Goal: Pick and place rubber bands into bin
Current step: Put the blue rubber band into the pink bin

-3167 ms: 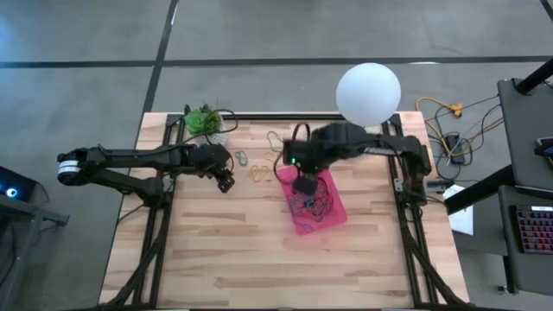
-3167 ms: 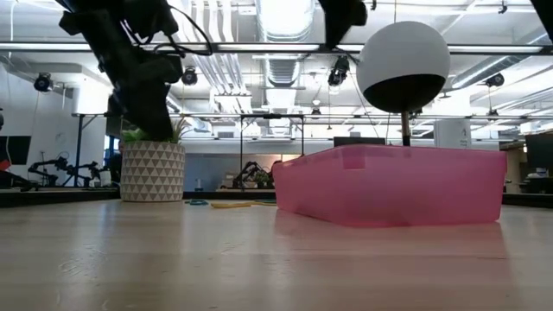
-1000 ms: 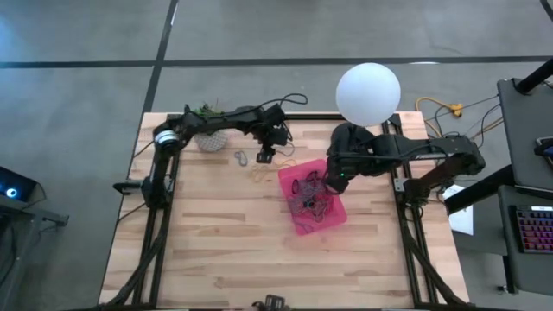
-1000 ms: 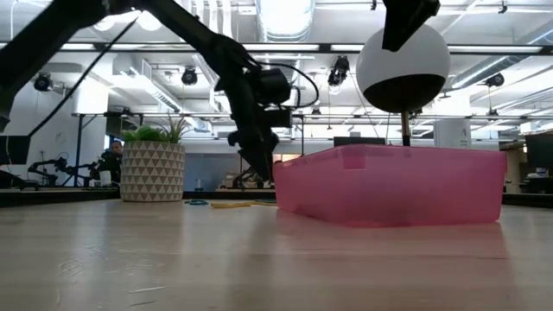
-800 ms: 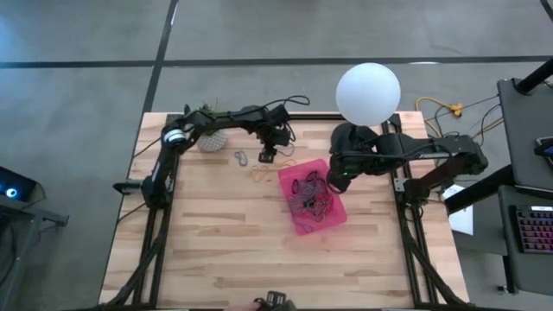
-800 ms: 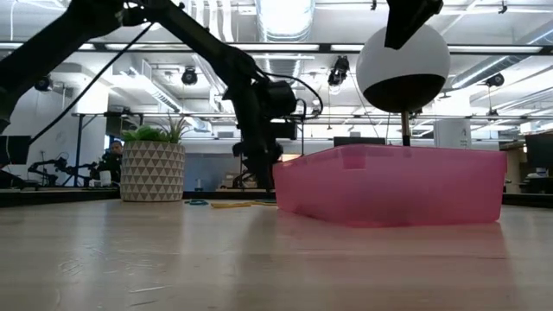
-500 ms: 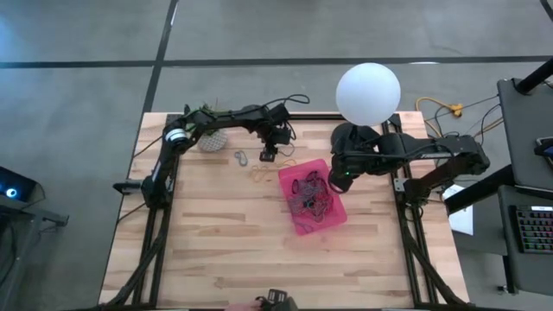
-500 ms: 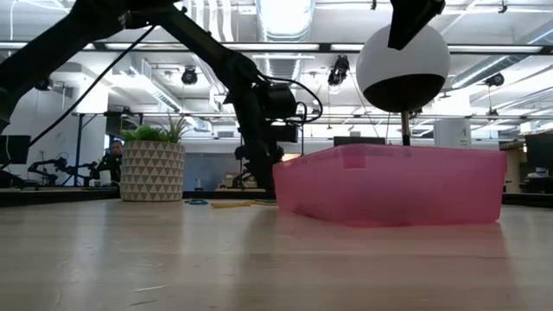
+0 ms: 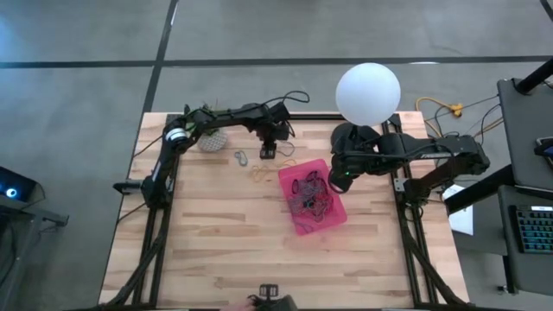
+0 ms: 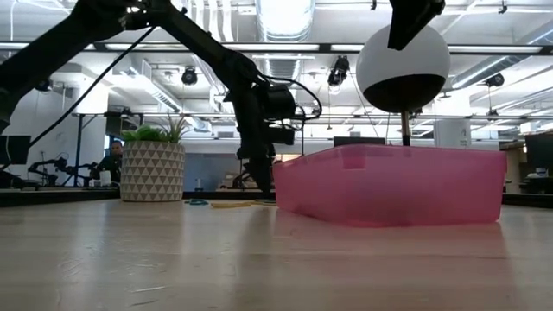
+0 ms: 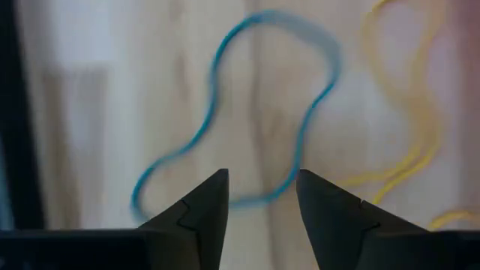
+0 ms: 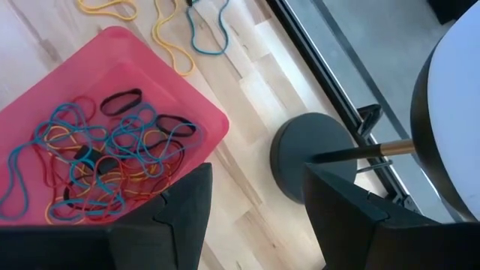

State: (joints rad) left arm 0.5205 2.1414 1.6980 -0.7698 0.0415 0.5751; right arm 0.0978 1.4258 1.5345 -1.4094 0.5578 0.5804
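Rubber bands mostly fill the pink bin (image 9: 333, 214) at table (image 9: 216, 250) centre. Right claw (image 12: 255, 217) waits spread beside it. Left claw (image 11: 261, 202), spread, straddles a blue band (image 11: 247, 112) lying flat; thin elastic may slip the closing tips.

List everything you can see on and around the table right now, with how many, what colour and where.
bin: one, pink, table centre-right.
rubber bands in bin: many, blue, red, yellow, black, tangled inside.
blue rubber bands: two, on the wood, one just ahead of the left pincer, one nearer the plant pot.
yellow rubber bands: a few, on the wood left of the bin.
plant pot: one, white patterned, green plant, far left corner.
globe lamp: one, white, far edge.
left pincer: low over a blue band, fingers apart.
right pincer: open, waiting above the bin's far corner.
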